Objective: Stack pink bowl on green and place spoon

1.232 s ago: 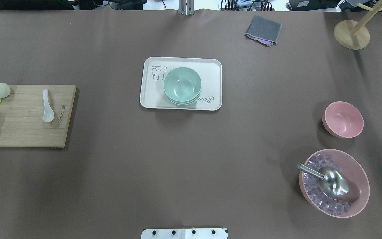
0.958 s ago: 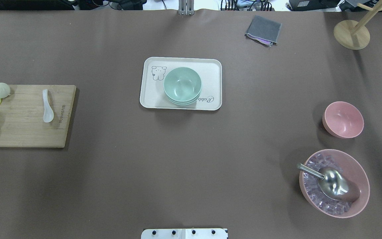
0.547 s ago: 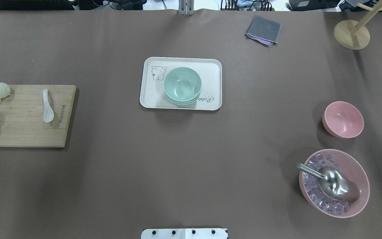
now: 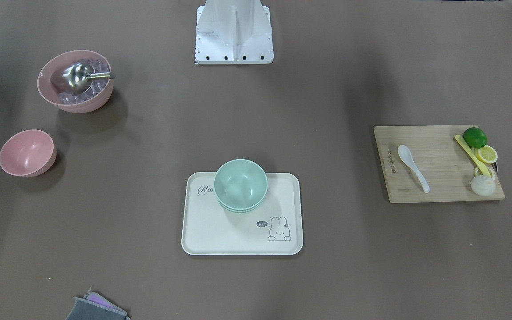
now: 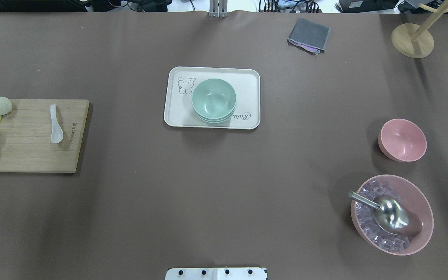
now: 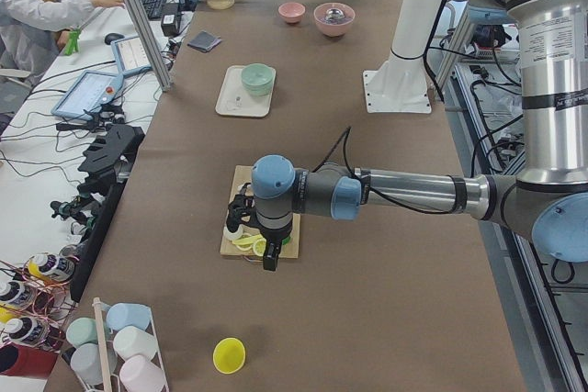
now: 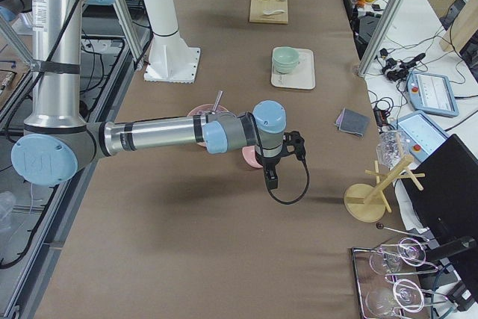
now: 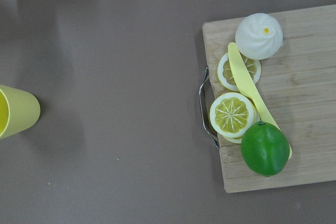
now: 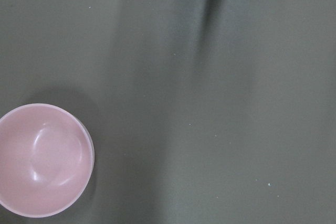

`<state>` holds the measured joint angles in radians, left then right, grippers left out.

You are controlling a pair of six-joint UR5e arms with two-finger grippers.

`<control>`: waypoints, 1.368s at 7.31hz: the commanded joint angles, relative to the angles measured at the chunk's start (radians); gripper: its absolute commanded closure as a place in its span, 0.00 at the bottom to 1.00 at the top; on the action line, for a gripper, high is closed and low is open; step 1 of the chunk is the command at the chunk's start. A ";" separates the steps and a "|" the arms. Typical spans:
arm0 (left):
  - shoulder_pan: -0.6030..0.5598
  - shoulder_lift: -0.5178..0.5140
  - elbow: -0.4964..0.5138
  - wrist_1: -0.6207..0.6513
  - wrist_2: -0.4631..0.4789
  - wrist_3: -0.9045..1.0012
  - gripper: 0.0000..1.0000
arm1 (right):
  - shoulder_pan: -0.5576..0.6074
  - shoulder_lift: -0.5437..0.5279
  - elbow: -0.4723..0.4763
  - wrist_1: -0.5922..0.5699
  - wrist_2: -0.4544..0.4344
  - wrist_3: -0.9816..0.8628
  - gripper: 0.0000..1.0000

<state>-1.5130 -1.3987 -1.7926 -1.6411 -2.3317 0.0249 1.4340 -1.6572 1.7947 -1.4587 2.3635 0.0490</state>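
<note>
Pink bowl [image 5: 403,140] sits upright and empty out at 3 o'clock on the worktop [image 5: 224,194]. It is well apart from the green bowls [image 5: 213,99], which are nested on the tray [image 5: 249,79] just 12 o'clock of centre. The spoon [image 5: 56,125] lies flat on the cutting board [image 5: 25,155] over at 9 o'clock. The pink bowl is not stacked yet.

The right arm [image 7: 224,134] hangs over the pink bowl's end, and its wrist camera has the bowl down at 8 o'clock. The right fingers [image 7: 269,182] show only side-on, so I cannot tell if they are apart or together. Same story for the left fingers [image 6: 269,262], above the board's outer end by the lime [image 8: 265,148].

The bowl looks light, stiff and smooth: pinch the rim, one finger inside and one outside. The spoon looks thin and glossy, probably slippery and maybe brittle, so take it across mid-handle.
</note>
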 commanded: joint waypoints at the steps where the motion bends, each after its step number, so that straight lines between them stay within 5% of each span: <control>1: 0.004 0.010 -0.008 -0.028 -0.003 -0.005 0.01 | -0.013 0.005 0.002 0.014 0.062 0.037 0.00; 4: 0.005 0.010 -0.004 -0.028 -0.056 -0.006 0.01 | -0.104 -0.001 0.002 0.194 0.010 0.276 0.00; 6: 0.005 0.009 -0.001 -0.028 -0.057 -0.008 0.02 | -0.276 0.007 -0.003 0.201 -0.142 0.421 0.00; 10: 0.007 0.007 0.001 -0.028 -0.055 -0.006 0.02 | -0.385 0.030 -0.067 0.201 -0.153 0.489 0.08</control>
<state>-1.5069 -1.3908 -1.7918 -1.6690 -2.3870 0.0178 1.0699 -1.6371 1.7561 -1.2586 2.2120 0.5323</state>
